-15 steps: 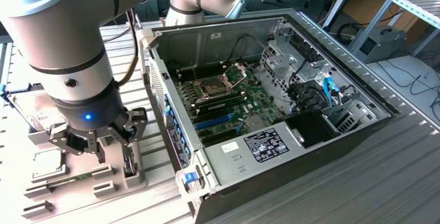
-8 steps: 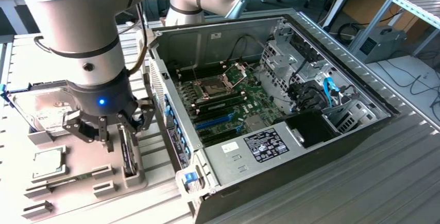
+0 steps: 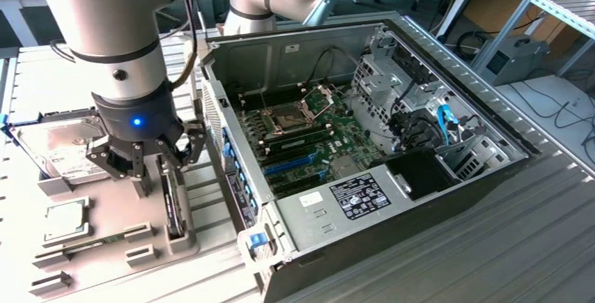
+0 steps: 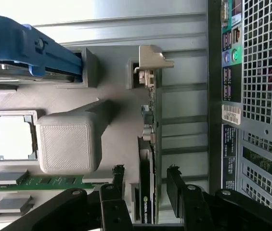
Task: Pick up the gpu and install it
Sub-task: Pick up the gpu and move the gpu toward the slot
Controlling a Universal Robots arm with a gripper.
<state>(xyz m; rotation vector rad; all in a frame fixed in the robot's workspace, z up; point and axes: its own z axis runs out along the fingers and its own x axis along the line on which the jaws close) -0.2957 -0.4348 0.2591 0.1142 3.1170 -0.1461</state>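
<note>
**Open gripper straddles the gpu in its holder**

The gpu (image 4: 149,144) stands on its long edge in a slot of the grey parts tray (image 3: 111,205), just beside the outer wall of the computer case (image 3: 400,240). It is a thin, dark card. From above it reads as a narrow strip with small components along its top edge. A silver metal bracket (image 4: 150,60) with a bent tab closes the end far from the arm.

The gripper (image 4: 146,177) hangs over the card's other end with its jaws wide. One of the black fingers (image 4: 174,185) is on each side of the card, and a gap shows on both sides, so nothing is gripped.

A green-and-white NVIDIA mark (image 4: 148,208) sits on the card's edge between the fingers. The letters after it are too small to read. A black label with white print (image 3: 358,198) lies on the silver box inside the case, and a barcode sticker (image 4: 230,115) is on the case's rear panel. Neither can be read.

On the tray lie a hard drive (image 3: 56,153) in a blue carrier, a square processor chip (image 3: 65,219) and a green memory stick (image 4: 39,183). A raised grey block (image 4: 68,144) stands close beside the card. The case lies open, showing its motherboard (image 3: 344,139) and blue slots (image 3: 292,164).
</note>
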